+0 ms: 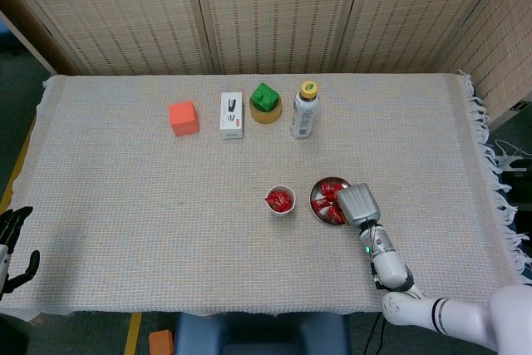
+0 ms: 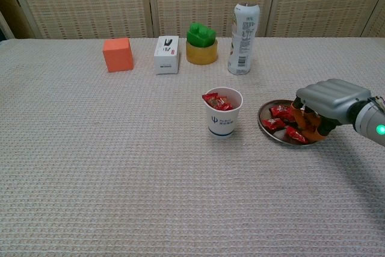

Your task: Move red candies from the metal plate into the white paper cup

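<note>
So we've got our right hand (image 2: pixel 325 108) down over the plate (image 2: pixel 268 129), fingers curled into the pile of candies (image 2: pixel 278 112). From either view we can't tell whether it's actually pinching one or just resting on them, since the back of the hand hides the fingertips. The left hand (image 1: pixel 12 243) hangs off the tabletop (image 2: pixel 120 161) edge, fingers loosely apart, holding nothing.

Most candies sit in the plate, just right of the cup (image 2: pixel 221 112), which already has a few red ones poking above the rim.

Handling-wise, these look like small wrapped sweets: very light, hard inside, with crinkly foil that's probably slick. We reckon a pinch across the body of one wrapper, thumb against a finger, beats scooping, because they'll slide around on that smooth metal. The plate is shallow and light too, so pushing sideways could shove it along the cloth. The paper cup is flimsy, so a bump from the hand may tip it. Best to drop from just above the rim.
</note>
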Controlling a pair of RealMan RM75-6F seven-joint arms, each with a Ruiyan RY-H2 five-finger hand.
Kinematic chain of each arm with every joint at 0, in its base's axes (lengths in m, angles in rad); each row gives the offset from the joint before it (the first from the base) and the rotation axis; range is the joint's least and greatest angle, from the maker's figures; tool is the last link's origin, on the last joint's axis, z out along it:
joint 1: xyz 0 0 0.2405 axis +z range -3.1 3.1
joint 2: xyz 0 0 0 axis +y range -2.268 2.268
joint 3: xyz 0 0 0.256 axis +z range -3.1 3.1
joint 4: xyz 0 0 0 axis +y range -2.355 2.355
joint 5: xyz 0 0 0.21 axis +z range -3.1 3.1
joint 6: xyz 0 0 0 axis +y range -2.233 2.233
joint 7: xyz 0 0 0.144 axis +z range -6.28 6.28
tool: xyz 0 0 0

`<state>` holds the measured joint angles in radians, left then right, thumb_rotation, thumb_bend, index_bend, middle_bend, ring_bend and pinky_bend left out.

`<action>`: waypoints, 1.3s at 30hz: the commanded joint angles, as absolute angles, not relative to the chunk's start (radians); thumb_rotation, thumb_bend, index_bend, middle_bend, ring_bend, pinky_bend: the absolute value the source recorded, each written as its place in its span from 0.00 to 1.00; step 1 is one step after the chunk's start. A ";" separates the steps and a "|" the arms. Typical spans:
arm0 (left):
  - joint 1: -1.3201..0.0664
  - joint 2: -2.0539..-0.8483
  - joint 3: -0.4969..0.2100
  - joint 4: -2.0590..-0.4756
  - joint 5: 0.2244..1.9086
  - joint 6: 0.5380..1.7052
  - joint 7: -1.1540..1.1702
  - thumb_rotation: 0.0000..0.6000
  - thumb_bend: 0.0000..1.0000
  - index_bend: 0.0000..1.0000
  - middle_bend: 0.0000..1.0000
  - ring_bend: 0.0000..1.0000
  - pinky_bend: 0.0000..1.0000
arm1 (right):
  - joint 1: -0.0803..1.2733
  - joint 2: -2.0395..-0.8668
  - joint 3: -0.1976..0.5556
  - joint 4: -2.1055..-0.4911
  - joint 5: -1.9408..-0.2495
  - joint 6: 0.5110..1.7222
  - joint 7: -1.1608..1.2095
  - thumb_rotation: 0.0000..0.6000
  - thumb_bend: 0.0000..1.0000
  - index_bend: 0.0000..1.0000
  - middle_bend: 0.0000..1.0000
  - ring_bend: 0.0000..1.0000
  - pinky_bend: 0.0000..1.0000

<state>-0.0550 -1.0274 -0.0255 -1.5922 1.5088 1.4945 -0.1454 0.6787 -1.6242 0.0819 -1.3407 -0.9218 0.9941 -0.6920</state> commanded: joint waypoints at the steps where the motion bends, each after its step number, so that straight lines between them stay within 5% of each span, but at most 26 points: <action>1: -0.055 -1.028 -0.025 -1.592 1.509 1.495 -0.146 1.00 0.51 0.00 0.05 0.02 0.25 | 0.678 -1.620 0.088 -1.349 -0.925 0.997 -0.683 1.00 0.35 0.66 0.80 0.86 1.00; 31: -0.048 -1.022 -0.024 -1.589 1.516 1.509 -0.168 1.00 0.51 0.00 0.05 0.02 0.25 | 0.744 -1.576 0.172 -1.645 -0.980 1.107 -0.761 1.00 0.35 0.67 0.80 0.86 1.00; 39: -0.052 -1.024 -0.025 -1.588 1.514 1.501 -0.163 1.00 0.51 0.00 0.05 0.02 0.25 | 0.718 -1.555 0.132 -1.543 -0.946 1.083 -0.736 1.00 0.35 0.46 0.80 0.85 1.00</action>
